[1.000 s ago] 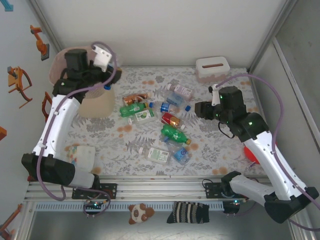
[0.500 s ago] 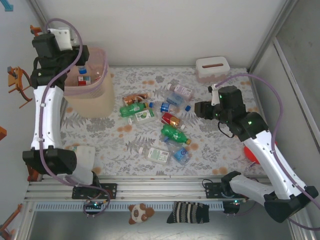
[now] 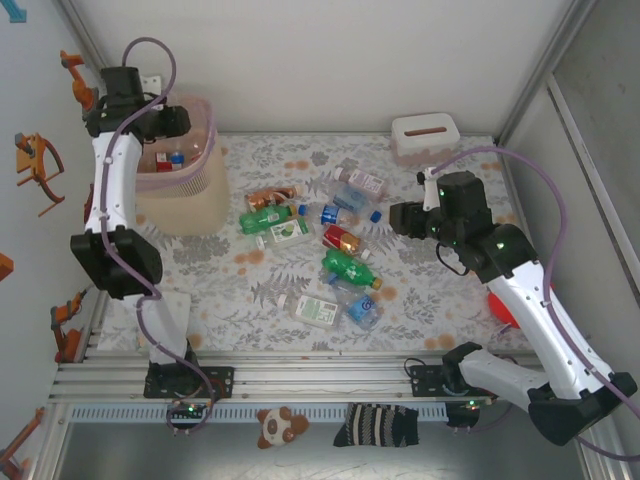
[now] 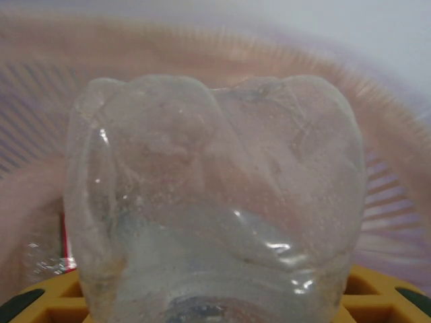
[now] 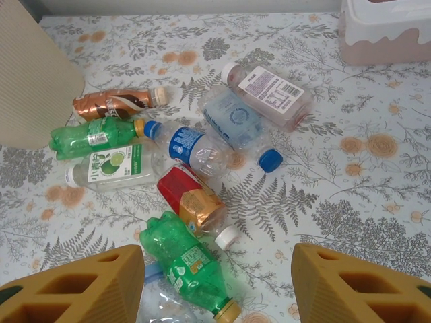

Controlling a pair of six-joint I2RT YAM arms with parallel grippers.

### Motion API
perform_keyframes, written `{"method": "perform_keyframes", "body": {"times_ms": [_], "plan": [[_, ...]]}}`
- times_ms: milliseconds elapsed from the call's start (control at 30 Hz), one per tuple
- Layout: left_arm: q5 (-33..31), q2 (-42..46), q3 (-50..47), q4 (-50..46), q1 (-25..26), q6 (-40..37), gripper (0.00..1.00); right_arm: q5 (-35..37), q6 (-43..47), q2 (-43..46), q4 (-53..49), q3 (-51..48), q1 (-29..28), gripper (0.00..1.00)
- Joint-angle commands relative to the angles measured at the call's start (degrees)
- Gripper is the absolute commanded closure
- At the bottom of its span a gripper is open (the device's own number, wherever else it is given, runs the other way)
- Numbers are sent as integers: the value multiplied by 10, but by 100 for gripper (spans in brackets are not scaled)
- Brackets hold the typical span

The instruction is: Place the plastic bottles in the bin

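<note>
From above: left arm (image 3: 108, 190) raised over the bin (image 3: 195, 205) at the far-left corner of the table (image 3: 230, 290), a few bottles lying inside. About ten plastic bottles (image 3: 320, 235) scattered in the middle of the table, the nearest close beside the bin. Right arm (image 3: 520, 290) hovering just to the right of this heap.

From the left wrist: left jaws clamped on a clear bottle (image 4: 215, 202), its bottom end toward the camera, the pale-pink wall of the bin behind it. Thin, dented wall; probably empty, very light and easy to crush. No need for a hard squeeze.

From the right wrist: right jaws apart and empty, yellow fingers (image 5: 74, 289) above the near end of the heap. Nearest below, a green bottle (image 5: 185, 262); just beside it, a red-label bottle (image 5: 192, 198). Also a blue cap (image 5: 271, 159) and a white cap (image 5: 227, 236) on bottles. Likely all light, smooth and round, so prone to roll away or slip out. Better to take hold across the middle of the body, on the label, jaws crosswise to the long axis, not at cap or neck. Reasonable to begin with the green one, as the nearest.
</note>
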State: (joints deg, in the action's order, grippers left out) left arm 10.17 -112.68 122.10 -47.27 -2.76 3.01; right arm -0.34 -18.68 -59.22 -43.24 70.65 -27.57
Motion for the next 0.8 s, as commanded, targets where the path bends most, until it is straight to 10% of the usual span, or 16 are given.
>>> {"method": "perform_keyframes", "body": {"times_ms": [0, 767], "plan": [[33, -22, 19, -59, -2, 8, 53, 11, -6, 8, -5, 5, -1, 41], [46, -84, -35, -72, 5, -1, 34, 11, -5, 10, -17, 4, -2, 41]]}}
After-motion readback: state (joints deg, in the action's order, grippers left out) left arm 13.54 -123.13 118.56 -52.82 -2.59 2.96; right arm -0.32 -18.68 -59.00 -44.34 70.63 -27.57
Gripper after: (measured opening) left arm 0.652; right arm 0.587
